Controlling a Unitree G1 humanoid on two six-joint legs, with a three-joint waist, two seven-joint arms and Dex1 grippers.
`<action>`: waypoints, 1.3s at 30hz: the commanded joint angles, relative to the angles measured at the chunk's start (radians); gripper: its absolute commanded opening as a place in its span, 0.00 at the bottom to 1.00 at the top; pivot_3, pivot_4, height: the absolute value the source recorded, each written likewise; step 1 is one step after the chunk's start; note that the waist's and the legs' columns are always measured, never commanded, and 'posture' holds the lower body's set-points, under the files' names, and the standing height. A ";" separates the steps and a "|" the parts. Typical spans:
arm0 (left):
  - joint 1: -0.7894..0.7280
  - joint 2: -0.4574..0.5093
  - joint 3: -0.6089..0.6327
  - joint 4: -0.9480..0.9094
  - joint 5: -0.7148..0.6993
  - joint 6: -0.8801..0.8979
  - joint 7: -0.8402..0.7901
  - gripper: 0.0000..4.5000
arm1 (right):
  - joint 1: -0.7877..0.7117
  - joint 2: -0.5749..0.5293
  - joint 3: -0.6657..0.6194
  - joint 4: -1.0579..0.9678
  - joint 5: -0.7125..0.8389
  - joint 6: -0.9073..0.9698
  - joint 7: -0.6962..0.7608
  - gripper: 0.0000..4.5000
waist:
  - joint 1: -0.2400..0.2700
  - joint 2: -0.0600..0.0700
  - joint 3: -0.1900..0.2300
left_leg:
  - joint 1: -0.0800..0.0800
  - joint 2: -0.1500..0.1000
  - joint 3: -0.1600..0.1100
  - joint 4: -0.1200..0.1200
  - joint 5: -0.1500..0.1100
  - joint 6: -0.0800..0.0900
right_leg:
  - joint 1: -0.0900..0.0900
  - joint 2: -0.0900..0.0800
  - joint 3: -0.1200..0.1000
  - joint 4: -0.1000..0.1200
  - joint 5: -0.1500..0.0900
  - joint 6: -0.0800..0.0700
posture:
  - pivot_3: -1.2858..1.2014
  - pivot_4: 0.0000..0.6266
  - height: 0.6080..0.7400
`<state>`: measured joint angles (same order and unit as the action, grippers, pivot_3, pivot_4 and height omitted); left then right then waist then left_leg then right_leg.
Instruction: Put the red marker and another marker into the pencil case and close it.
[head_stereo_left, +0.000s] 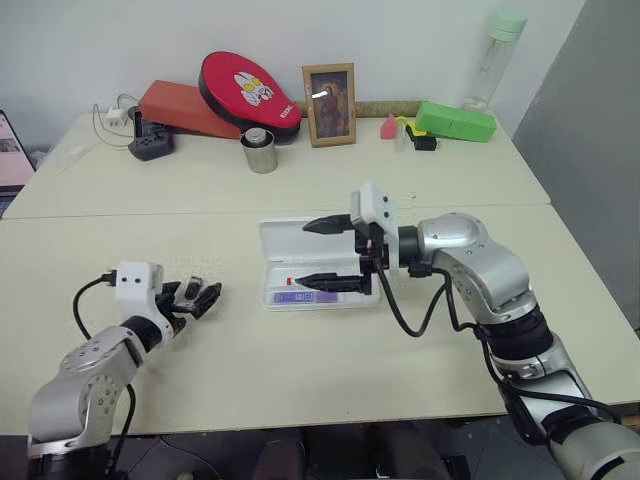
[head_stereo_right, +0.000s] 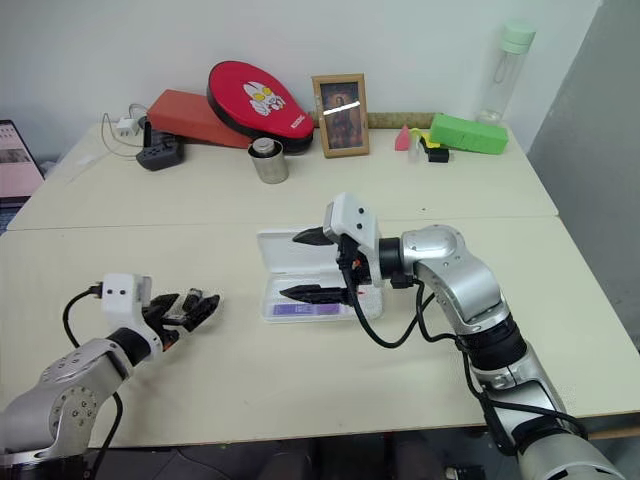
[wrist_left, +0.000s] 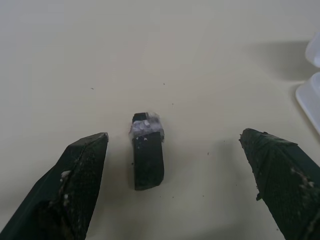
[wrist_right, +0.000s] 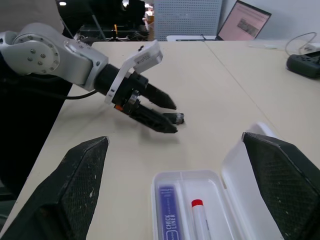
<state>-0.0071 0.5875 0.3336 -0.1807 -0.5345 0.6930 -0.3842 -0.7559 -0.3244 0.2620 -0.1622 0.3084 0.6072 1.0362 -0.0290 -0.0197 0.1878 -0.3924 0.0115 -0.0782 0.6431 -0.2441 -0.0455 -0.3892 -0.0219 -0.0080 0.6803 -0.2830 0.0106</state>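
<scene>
One pencil case (wrist_right: 240, 170) lies open, holding one red marker (wrist_right: 201, 220) and one purple marker (wrist_right: 167, 220). Above it, the right gripper (head_stereo_left: 330, 253) gapes; left of it, the left gripper (head_stereo_left: 196, 296) gapes over one black stub (wrist_left: 147, 156).

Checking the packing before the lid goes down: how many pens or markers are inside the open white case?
2: the purple marker lies along the pencil case's outer edge; the red marker lies beside it. None hidden, as far as shows.
</scene>
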 joint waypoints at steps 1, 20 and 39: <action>-0.014 0.030 -0.008 0.023 0.036 -0.001 -0.019 1.00 | -0.002 -0.005 -0.023 -0.048 0.026 -0.006 -0.024 1.00 | 0.000 0.000 0.000 | 0.000 0.000 0.000 0.000 0.000 0.000 | 0.000 0.000 0.000 0.000 0.000 0.000 | 0.52 0.24 1.00; -0.028 0.010 0.000 0.056 0.090 -0.008 -0.019 0.19 | -0.005 -0.029 -0.017 -0.033 0.045 -0.015 -0.038 1.00 | 0.001 0.000 0.000 | 0.000 0.000 0.000 0.000 0.000 0.000 | 0.000 -0.002 0.000 0.000 0.000 0.000 | 0.52 0.24 1.00; -0.239 0.095 -0.355 -0.106 0.104 -0.183 -0.473 0.09 | 0.266 -0.335 -0.231 -0.201 0.186 0.109 0.008 1.00 | 0.030 0.001 0.001 | -0.005 -0.004 0.002 0.001 0.000 0.000 | 0.000 -0.003 -0.001 -0.004 0.000 0.000 | 0.52 0.24 1.00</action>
<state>-0.1743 0.6896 0.0417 -0.2869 -0.4375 0.5364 -0.7894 -0.5038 -0.6450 0.0716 -0.2974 0.4651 0.7123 1.0650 0.0011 -0.0185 0.1883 -0.3978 0.0079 -0.0759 0.6439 -0.2442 -0.0458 -0.3892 -0.0241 -0.0094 0.6768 -0.2830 0.0109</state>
